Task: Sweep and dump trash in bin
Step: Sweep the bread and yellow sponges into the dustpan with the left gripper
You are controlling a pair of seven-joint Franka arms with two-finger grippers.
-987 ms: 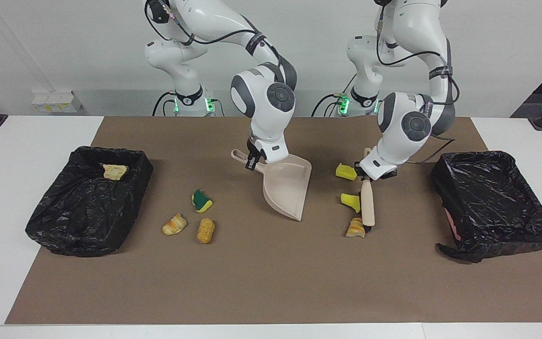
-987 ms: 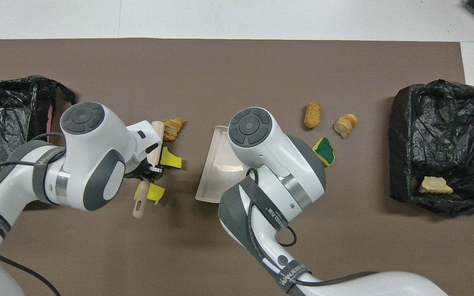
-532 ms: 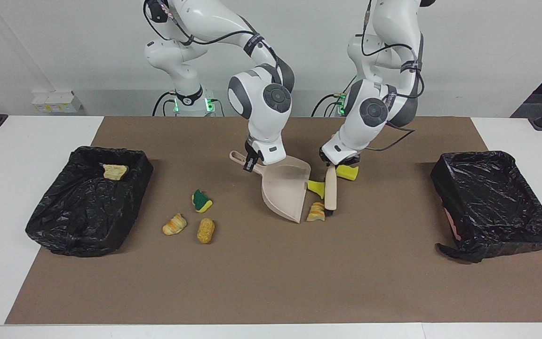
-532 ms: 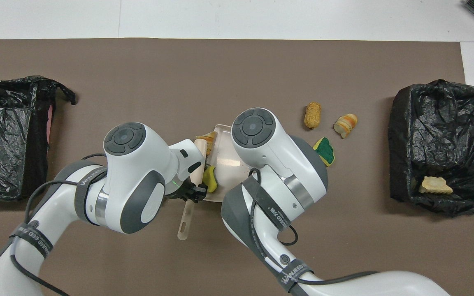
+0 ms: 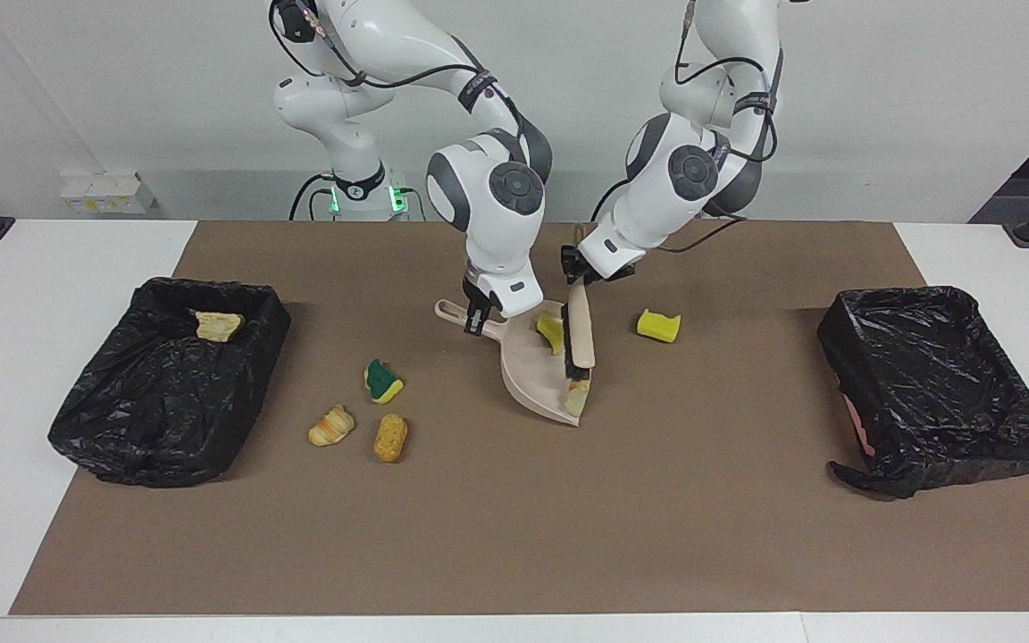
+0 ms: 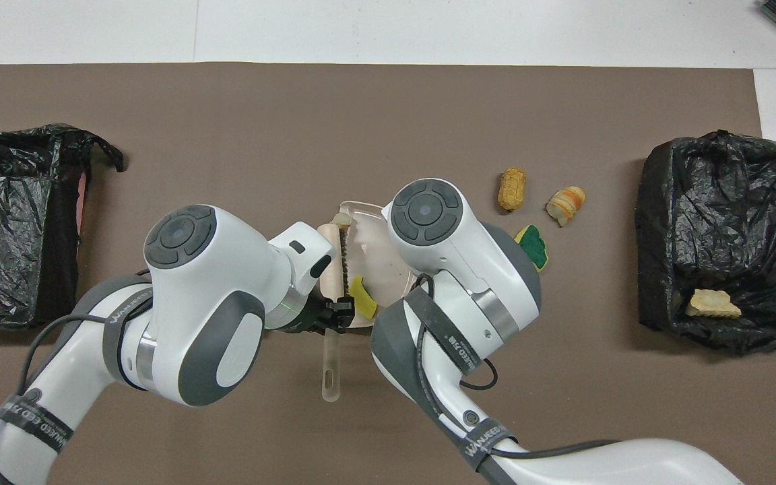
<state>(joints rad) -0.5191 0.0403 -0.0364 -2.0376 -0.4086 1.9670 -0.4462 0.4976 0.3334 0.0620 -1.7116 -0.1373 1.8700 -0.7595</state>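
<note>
Brown mat (image 5: 514, 536): covers most of the white table (image 5: 32, 357); white strips show at both ends and along the edge farthest from the robots.
Open room: the mat's half farthest from the robots is bare, as is most of the stretch between the dustpan and the bin at the left arm's end.
Bins: one black-lined bin (image 5: 934, 384) sits at the left arm's end, another (image 5: 166, 384) at the right arm's end; both lie partly on the mat's ends.
Dustpan (image 5: 537, 379): beige, mid-mat, mouth turned away from the robots and toward the left arm's end.
Right tool (image 5: 479, 317): clenched on the dustpan's handle.
Left tool (image 5: 579, 275): clenched on the brush (image 5: 580, 335), which lies across the pan's open edge, bristles inward.
Trash in pan: a yellow sponge chunk (image 5: 551, 332) by the brush, and a pale pastry piece (image 5: 577, 399) at the lip.
Trash on mat: a yellow sponge block (image 5: 659, 326) lies beside the pan toward the left arm's end, apart from it; a green-and-yellow sponge (image 5: 383, 381), a striped pastry (image 5: 331, 426) and a golden roll (image 5: 390, 437) cluster between the pan and the right arm's bin.
Trash in bin: one tan pastry (image 5: 216, 326) rests in the right arm's bin, near the corner closest to the robots.
Room: plain pale wall; both arm bases show green lights.
</note>
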